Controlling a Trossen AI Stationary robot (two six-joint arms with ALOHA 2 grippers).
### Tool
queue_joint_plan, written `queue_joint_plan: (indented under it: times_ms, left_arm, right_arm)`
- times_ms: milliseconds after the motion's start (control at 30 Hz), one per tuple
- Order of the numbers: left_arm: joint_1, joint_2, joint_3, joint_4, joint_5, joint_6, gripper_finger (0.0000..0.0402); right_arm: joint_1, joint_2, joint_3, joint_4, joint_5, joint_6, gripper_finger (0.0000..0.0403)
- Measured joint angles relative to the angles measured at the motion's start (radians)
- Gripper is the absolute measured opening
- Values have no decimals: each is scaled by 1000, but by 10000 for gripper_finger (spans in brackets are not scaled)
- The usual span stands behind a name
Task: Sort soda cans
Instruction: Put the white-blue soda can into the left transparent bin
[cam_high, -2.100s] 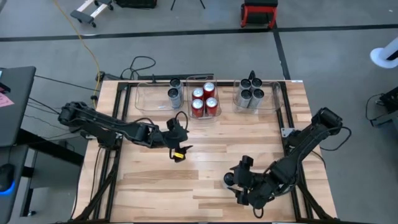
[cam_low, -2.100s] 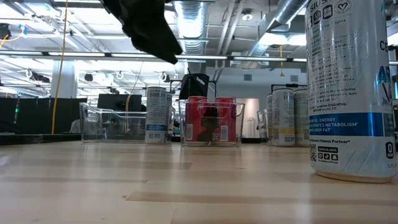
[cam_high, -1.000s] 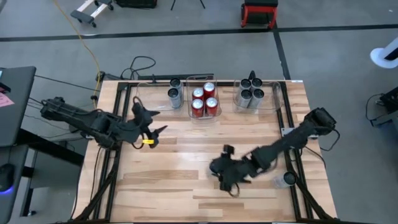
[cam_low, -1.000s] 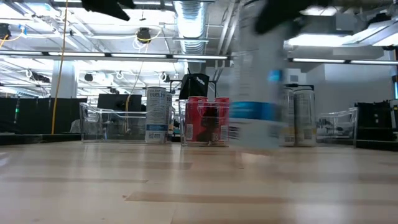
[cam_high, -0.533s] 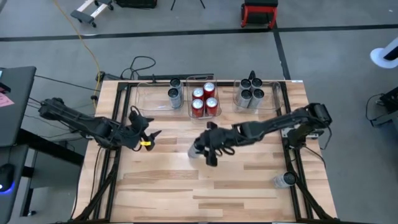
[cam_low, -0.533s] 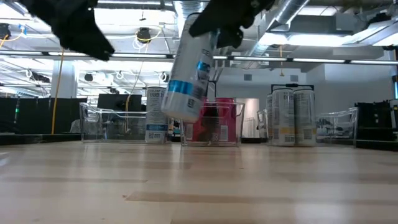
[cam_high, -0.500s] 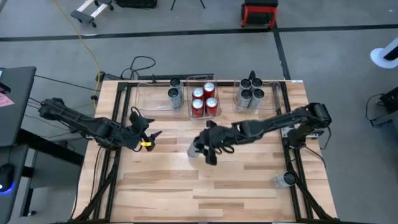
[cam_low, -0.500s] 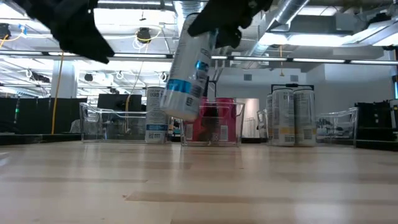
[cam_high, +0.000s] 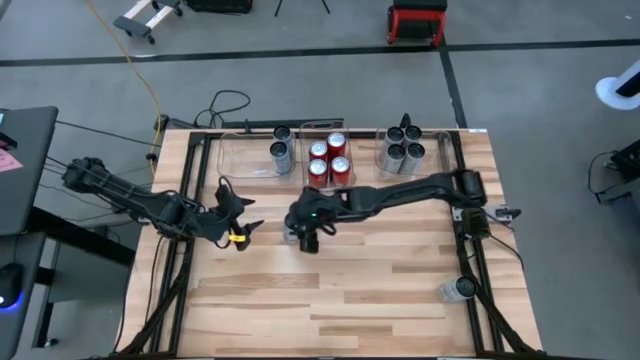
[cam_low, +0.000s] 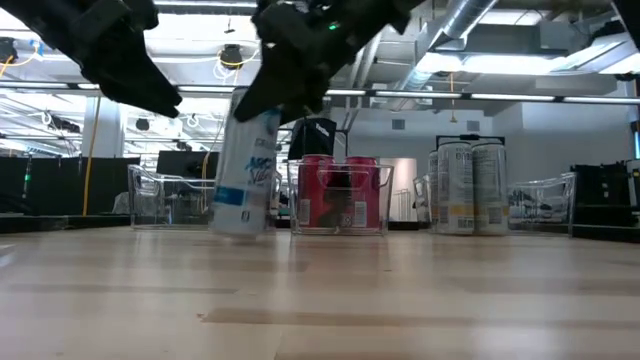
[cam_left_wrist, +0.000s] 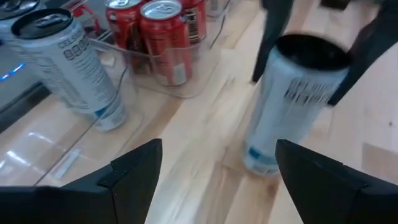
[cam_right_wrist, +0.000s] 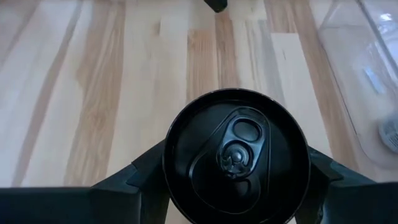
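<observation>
My right gripper (cam_high: 303, 228) is shut on a silver-grey soda can (cam_low: 245, 170) with a dark top (cam_right_wrist: 236, 152), left of the table's middle. My left gripper (cam_high: 238, 222) is open and touches nothing, a short way left of that can (cam_left_wrist: 292, 106). Along the far edge stand three clear bins: the left one holds silver cans (cam_high: 282, 152), the middle one red cans (cam_high: 328, 160), the right one silver cans (cam_high: 402, 150). One more can (cam_high: 458, 289) stands by the table's near right side. My right gripper pinches the can's upper part (cam_left_wrist: 298, 62), just below the dark top, between its two fingers (cam_right_wrist: 134, 180), one on each side. It comes from above, pointing down. The can hangs tilted below it, base close to the table; whether it touches the wood I cannot tell.
The clear bins' walls (cam_low: 160, 205) line the far edge, just beyond the held can. The wooden table (cam_high: 300, 300) shows bare boards across its near half. Dark frame rails (cam_high: 470, 270) run along its left and right sides.
My right gripper has carried the can from the near right part of the table toward the left and far edges. It has also lifted the can off the table and lowered it again to just above the boards, and the can is still tilted.
</observation>
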Motion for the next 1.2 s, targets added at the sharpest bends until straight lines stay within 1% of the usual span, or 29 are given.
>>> queue_joint_plan:
  times_ms: [133, 267, 400, 567, 667, 800, 900, 1033, 1200]
  left_arm:
    - [0, 7, 0, 25, 10, -3, 310]
    - [-4, 20, 0, 45, 19, 23, 310]
    - [-4, 24, -12, 66, 41, 40, 310]
    - [-14, 24, -66, 161, 59, 78, 310]
    - [-14, 24, -87, 190, 69, 88, 310]
    - [-14, 24, -102, 214, 94, 119, 310]
    - [-14, 24, -106, 220, 97, 137, 310]
    - [-3, 24, -106, 235, 92, 195, 310]
    - [17, 25, -107, 342, 99, 293, 310]
  right_arm:
    - [-2, 58, 84, -38, 0, -26, 247]
    - [-11, 82, 126, -40, -1, -37, 252]
    - [-28, 82, 127, -43, -18, -43, 287]
    - [-46, 74, 130, -31, -42, -48, 333]
    - [-52, 73, 131, -35, -46, -48, 354]
    - [-51, 73, 130, -38, -46, -47, 370]
    - [-46, 58, 129, -46, -45, -47, 375]
    - [-22, -9, 128, -39, -41, -67, 376]
    - [16, -110, 128, -44, -38, -69, 377]
